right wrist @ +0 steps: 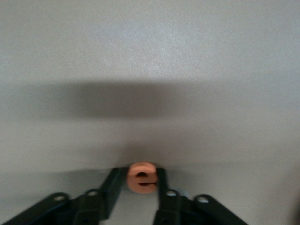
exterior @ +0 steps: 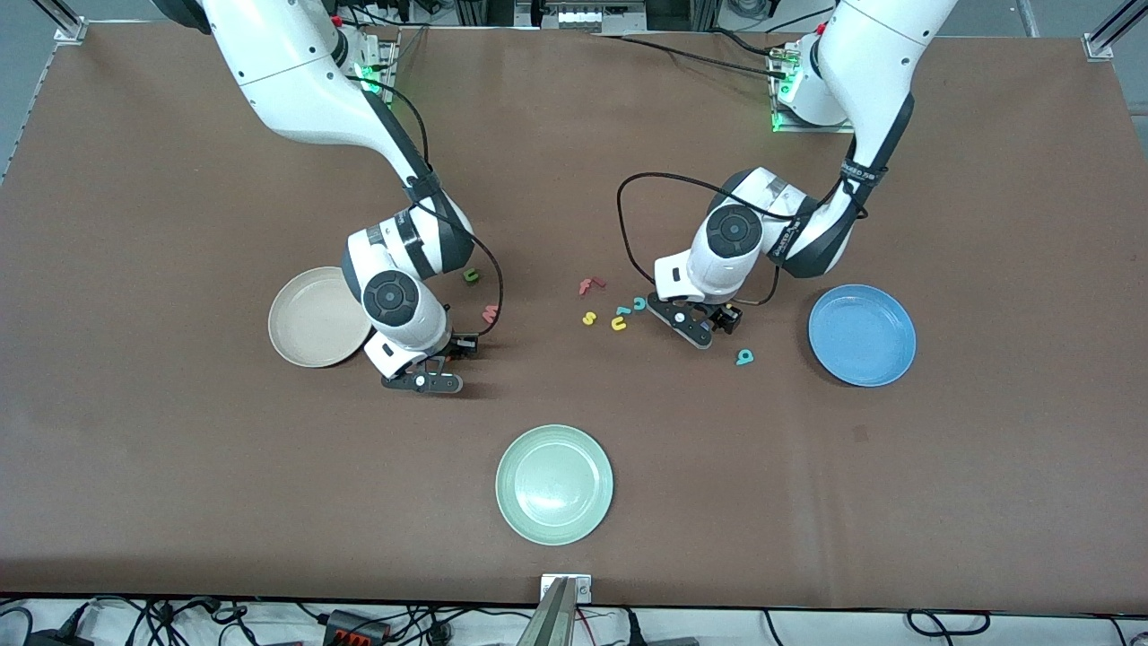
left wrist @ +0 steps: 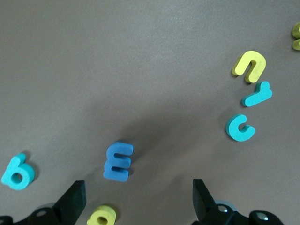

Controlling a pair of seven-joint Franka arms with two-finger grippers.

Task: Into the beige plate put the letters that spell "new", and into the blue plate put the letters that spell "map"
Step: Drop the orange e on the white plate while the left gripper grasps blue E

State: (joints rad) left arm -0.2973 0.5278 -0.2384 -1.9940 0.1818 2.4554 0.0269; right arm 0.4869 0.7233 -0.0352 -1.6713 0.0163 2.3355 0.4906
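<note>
My right gripper (right wrist: 139,181) is shut on the orange e (right wrist: 141,176); it hangs low over the table (exterior: 423,381), beside the beige plate (exterior: 300,336). The green n (exterior: 470,275) and pinkish w (exterior: 490,314) lie on the table close to that arm. My left gripper (left wrist: 138,199) stands open just above the dark blue m (left wrist: 118,161) and the yellow a (left wrist: 101,216), touching neither. The teal p (left wrist: 18,172) (exterior: 744,357) lies between the left gripper (exterior: 704,325) and the blue plate (exterior: 861,335). Both plates hold nothing.
A pale green plate (exterior: 554,484) sits near the front camera's table edge. Spare letters lie mid-table: a red f (exterior: 590,285), a yellow s (exterior: 589,318), a yellow u (exterior: 619,323) (left wrist: 249,66) and a teal c (exterior: 639,303) (left wrist: 239,127).
</note>
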